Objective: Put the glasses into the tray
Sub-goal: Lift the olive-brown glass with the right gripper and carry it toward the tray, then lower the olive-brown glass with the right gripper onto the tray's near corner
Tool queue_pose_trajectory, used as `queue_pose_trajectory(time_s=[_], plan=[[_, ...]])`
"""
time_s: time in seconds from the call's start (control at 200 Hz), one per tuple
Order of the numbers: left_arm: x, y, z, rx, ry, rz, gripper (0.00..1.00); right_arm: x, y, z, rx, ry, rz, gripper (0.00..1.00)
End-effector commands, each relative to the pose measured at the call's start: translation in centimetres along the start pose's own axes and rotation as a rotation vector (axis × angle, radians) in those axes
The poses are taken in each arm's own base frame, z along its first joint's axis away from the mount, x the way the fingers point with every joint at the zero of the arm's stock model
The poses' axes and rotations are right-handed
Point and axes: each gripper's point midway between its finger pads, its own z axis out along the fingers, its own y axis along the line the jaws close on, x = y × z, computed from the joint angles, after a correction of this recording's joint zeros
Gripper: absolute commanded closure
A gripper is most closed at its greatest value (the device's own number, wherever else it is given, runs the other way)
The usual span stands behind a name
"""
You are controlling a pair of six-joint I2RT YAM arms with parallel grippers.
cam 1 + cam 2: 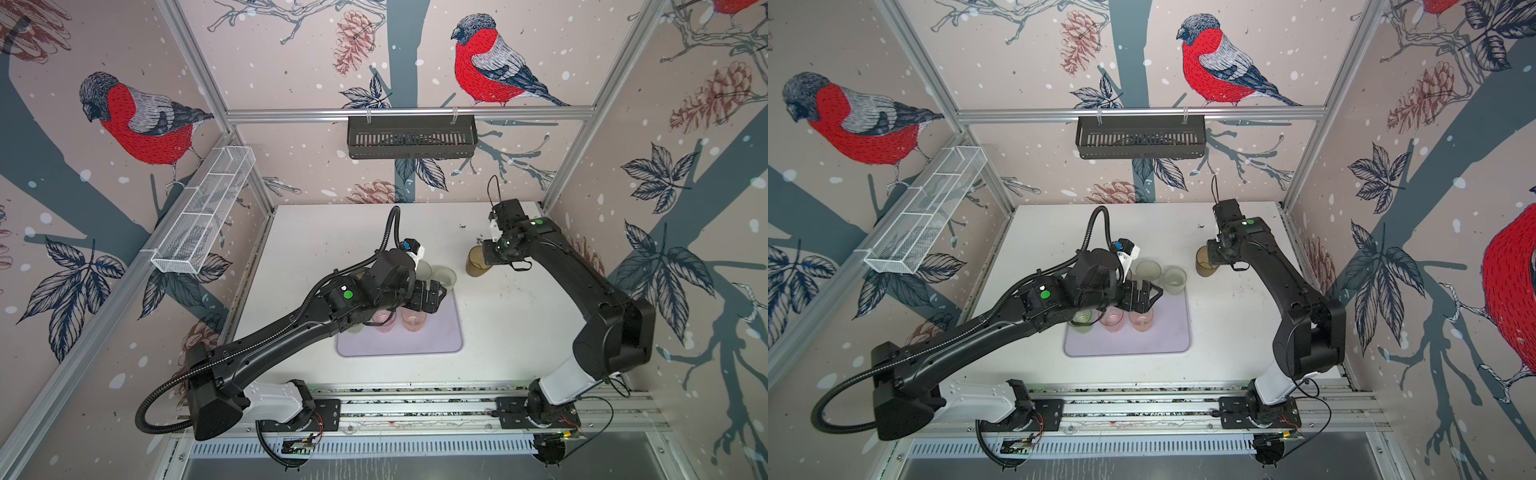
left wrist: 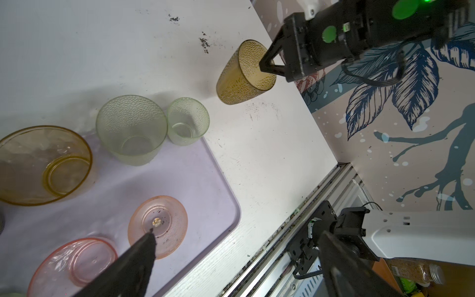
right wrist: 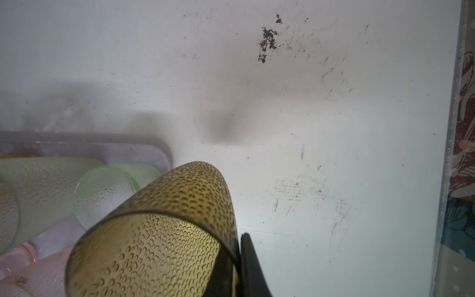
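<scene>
Bird wallpaper [image 1: 291,54]; table [image 1: 519,332], perhaps scuffed; tray [image 1: 440,332].

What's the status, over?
Left gripper open over tray. Right gripper shut on brown glass rim, off tray. Small green glass at tray's corner nearest it.

Black slotted basket [image 1: 411,141] hung at back, white mesh basket [image 1: 203,216] at left, scuffed white table [image 1: 519,324]

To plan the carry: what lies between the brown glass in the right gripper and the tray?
Nothing: only bare, scuffed table lies there, seen in the left wrist view. A small green glass stands at the tray's nearest corner.
</scene>
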Motion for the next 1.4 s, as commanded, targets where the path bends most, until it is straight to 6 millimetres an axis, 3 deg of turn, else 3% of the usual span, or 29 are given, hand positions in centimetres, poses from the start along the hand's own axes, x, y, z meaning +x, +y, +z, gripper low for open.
queue_pose_trajectory(time_s=[0.0, 0.315, 0.746, 1.221, 1.396], plan=[[-0.4, 0.0, -0.5, 0.032, -0.022, -0.028, 0.02, 1.2, 0.0, -1.0, 0.019, 0.021, 0.012, 0.98], [0.0, 1.8, -1.4, 0.001, -0.034, -0.072, 0.02, 3.8, 1.9, -3.3, 0.004, 0.033, -0.023, 0.98], [1.1, 3.6, -1.9, -0.061, -0.011, -0.104, 0.02, 7.6, 4.4, -4.0, -0.065, 0.072, -0.042, 0.99], [2.7, 4.9, -2.6, -0.092, 0.016, -0.121, 0.02, 10.7, 8.5, -3.2, -0.125, 0.105, -0.044, 0.98], [3.3, 5.4, -2.9, -0.101, 0.018, -0.134, 0.02, 11.0, 9.9, -2.7, -0.139, 0.098, -0.048, 0.99]])
